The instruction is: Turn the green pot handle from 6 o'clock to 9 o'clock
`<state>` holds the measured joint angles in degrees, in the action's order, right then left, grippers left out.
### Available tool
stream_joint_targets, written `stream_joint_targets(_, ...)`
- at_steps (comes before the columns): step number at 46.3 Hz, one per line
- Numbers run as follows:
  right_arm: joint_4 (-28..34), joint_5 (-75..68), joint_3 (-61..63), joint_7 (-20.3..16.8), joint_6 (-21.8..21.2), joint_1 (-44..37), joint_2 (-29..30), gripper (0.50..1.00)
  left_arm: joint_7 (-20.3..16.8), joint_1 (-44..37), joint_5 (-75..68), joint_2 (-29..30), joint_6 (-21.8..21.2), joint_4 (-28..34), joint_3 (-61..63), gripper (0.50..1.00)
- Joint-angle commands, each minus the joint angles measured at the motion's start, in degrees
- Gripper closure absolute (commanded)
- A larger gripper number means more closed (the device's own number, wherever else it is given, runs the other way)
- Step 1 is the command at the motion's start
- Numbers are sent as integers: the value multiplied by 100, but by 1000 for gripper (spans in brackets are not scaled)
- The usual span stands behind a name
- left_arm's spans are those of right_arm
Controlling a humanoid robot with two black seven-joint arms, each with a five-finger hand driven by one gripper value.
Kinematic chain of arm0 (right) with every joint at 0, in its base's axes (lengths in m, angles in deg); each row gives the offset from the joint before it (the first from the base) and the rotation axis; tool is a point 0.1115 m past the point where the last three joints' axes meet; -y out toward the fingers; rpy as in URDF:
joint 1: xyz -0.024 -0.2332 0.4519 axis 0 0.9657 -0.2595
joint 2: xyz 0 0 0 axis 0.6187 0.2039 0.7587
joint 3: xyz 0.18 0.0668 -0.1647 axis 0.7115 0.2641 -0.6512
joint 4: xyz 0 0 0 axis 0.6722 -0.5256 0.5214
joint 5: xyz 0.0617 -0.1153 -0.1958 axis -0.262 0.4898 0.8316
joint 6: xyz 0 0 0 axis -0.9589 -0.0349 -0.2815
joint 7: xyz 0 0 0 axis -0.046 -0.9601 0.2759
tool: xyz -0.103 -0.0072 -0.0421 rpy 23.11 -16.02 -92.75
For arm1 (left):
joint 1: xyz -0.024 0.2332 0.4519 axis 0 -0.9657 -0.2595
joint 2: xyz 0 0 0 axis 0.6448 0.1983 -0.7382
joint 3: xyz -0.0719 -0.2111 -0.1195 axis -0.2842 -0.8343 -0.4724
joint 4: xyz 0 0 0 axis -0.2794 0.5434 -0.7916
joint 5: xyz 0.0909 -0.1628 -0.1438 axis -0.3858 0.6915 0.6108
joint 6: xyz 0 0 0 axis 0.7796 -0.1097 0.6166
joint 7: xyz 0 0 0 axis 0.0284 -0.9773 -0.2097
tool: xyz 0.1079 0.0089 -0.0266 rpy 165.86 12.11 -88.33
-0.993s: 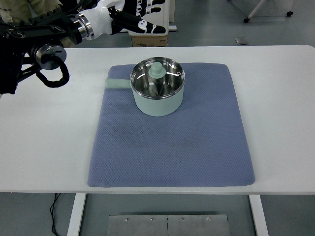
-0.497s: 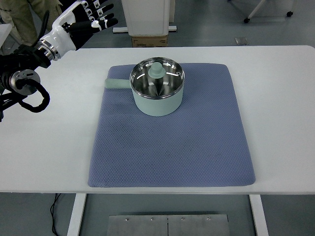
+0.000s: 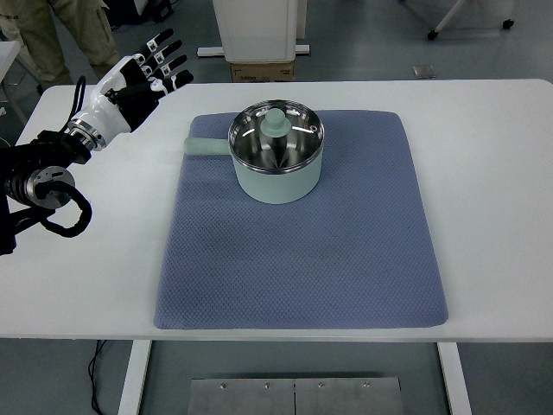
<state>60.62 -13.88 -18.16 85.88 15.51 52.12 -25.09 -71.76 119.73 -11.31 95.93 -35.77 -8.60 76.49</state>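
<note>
A pale green pot (image 3: 276, 173) with a shiny steel inside stands on the upper middle of a blue-grey mat (image 3: 298, 225). Its short green handle (image 3: 206, 147) points left, toward 9 o'clock. A green-knobbed lid lies flat on top of the pot. My left hand (image 3: 143, 73) is over the table's far left corner, well left of the handle and apart from it, fingers spread and holding nothing. The black left arm (image 3: 43, 173) comes in from the left edge. The right arm is out of view.
The mat lies on a white table (image 3: 501, 173). Beyond the far edge stand a white cabinet base (image 3: 259, 30) and a cardboard box (image 3: 262, 71). A person's legs (image 3: 60, 35) show at the top left.
My left hand has swung down and to the left, away from the area behind the pot, with the arm pulling back toward the left edge. The pot has not moved.
</note>
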Motion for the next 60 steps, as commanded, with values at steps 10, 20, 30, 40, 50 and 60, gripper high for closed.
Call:
stream_joint_targets(10, 0, 0, 0, 6, 0, 1, 0, 500, -1, -335, 316, 10, -44, 142, -331, 500)
stream_joint_targets(20, 0, 0, 0, -3, 0, 1, 0, 500, -1, -485, 492, -34, -158, 687, -560, 500)
stream_joint_targets(30, 9, 0, 9, 6, -18, 1, 0, 500, -1, -739, 571, -376, -562, 1302, -1105, 500)
stream_joint_targets(40, 9, 0, 0, 6, -18, -17, 0, 500, -1, -836, 562, -1158, -694, 1935, -1491, 500)
stream_joint_targets(50, 9, 9, 0, 6, -18, -8, 0, 500, -1, -933, 553, -1519, -694, 2102, -1606, 500)
stream_joint_targets(60, 9, 0, 0, 6, -18, -17, 0, 500, -1, -1091, 536, -1642, -694, 2216, -1632, 500)
